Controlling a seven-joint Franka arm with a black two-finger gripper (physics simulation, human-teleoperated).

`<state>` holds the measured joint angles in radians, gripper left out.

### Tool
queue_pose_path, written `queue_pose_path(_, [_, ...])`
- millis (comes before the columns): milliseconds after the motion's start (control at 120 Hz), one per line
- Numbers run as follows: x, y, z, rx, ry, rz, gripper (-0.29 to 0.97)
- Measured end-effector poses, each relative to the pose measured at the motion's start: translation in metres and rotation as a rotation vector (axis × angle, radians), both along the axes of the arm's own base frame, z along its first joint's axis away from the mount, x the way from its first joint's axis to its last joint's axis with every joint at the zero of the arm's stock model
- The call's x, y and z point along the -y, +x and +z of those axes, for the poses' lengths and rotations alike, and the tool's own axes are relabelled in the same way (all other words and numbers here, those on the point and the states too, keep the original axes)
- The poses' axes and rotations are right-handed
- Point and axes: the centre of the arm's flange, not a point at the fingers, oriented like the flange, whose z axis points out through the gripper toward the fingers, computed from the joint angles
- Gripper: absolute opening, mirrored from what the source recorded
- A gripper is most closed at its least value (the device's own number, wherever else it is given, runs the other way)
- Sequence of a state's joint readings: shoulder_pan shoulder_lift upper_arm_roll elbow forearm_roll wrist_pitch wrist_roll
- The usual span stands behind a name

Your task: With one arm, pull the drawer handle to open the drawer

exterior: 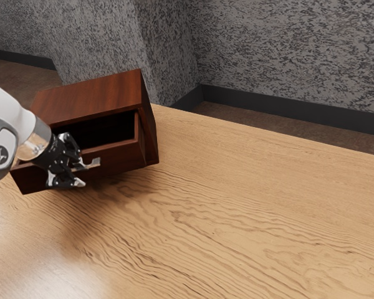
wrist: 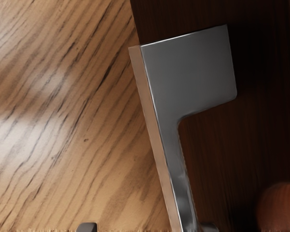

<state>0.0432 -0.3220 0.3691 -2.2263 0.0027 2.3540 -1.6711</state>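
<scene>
A dark red-brown wooden cabinet stands on the table at the exterior view's left. Its drawer is pulled partly out, and a dark gap shows above the drawer front. The silver metal drawer handle sticks out of that front. My black gripper comes in from the left and is open around the handle. In the wrist view the handle is a flat metal plate that narrows to a thin bar against the dark drawer front.
The light wood-grain table runs wide to the exterior view's right and toward the front. A speckled grey wall stands behind. A blurred round orange-brown shape sits beside the handle bar in the wrist view.
</scene>
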Motion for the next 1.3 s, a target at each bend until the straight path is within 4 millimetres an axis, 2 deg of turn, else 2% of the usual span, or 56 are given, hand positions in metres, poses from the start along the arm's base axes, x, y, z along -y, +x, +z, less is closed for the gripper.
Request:
queue_pose_path(342, [0.019,-0.016,0.001,0.0,0.006,-0.006,0.18])
queue_pose_path(533, [0.031,-0.028,0.009,0.007,0.035,-0.001,0.18])
queue_pose_path(725, [0.032,-0.032,0.01,0.008,0.034,0.007,0.17])
queue_pose_path(925, [0.03,-0.037,0.018,0.026,0.039,0.018,0.31])
queue_pose_path(1158, [0.032,-0.042,0.026,0.045,0.043,0.02,0.53])
queue_pose_path(1233, [0.032,-0.043,0.045,0.062,0.049,0.018,0.56])
queue_pose_path(1300, [0.025,-0.044,0.082,0.084,0.055,0.026,0.59])
